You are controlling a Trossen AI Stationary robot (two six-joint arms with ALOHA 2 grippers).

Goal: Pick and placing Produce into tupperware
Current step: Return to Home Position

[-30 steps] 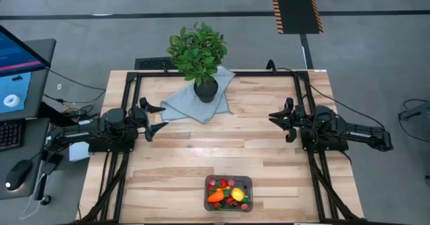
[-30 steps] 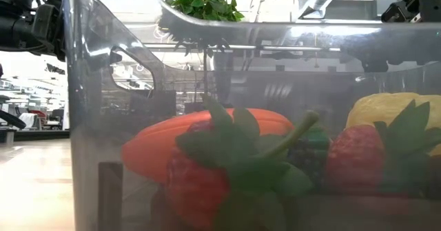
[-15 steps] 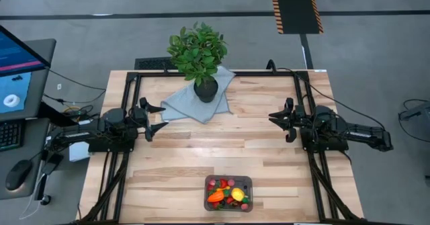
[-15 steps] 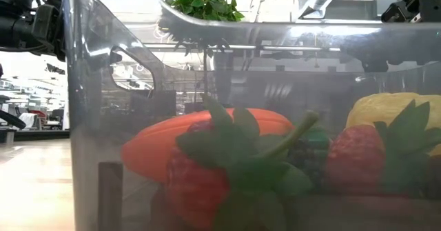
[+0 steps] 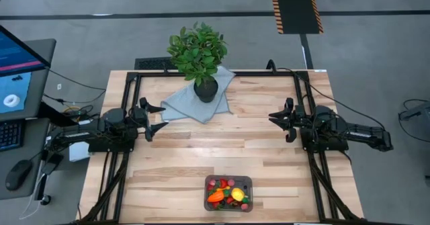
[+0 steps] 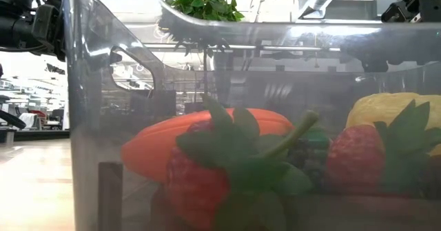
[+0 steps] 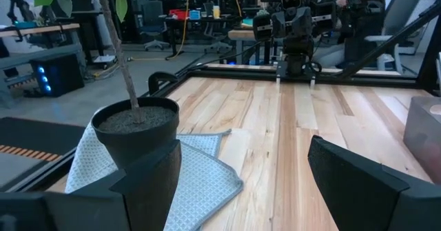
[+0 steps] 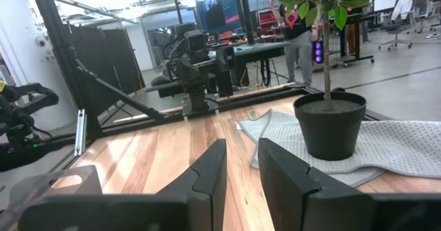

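- Wooden bench (image 5: 222, 144) on a grey floor (image 5: 376, 43); a monitor (image 5: 17, 70) stands off behind the left arm.
- Left arm lies low and folded along its own bench edge. The left tool (image 5: 156, 123) points across the bench at the right arm.
- Left tool's fingers are spread wide, with nothing between them.
- Right arm mirrors it at the opposite edge, also low and folded. The right tool (image 5: 274, 117) faces the left one, well apart from it.
- Right tool's fingers are drawn close, with a narrow gap showing between them and nothing held.
- Tupperware (image 5: 228, 177) sits off to the side of both tools and well apart from each. It is roughly midway between them, near the bench edge opposite the plant (image 5: 197, 50).
- The tub is clear-walled and reads grey, with rounded corners. It stands upright and is packed with produce.
- Inside are an orange carrot (image 5: 216, 197) and, beside it, a yellow lemon (image 5: 237, 195). Pink berries (image 5: 225, 183) lie at the end towards the tools.
- The low view, through the wall, shows red strawberries (image 6: 196, 186) with green leafy tops pressed in front of the carrot.
- The plant's black pot (image 5: 205, 91) stands on a blue-grey cloth (image 5: 181, 104), on the other side of the tools from the tub. It is nearer the left tool.
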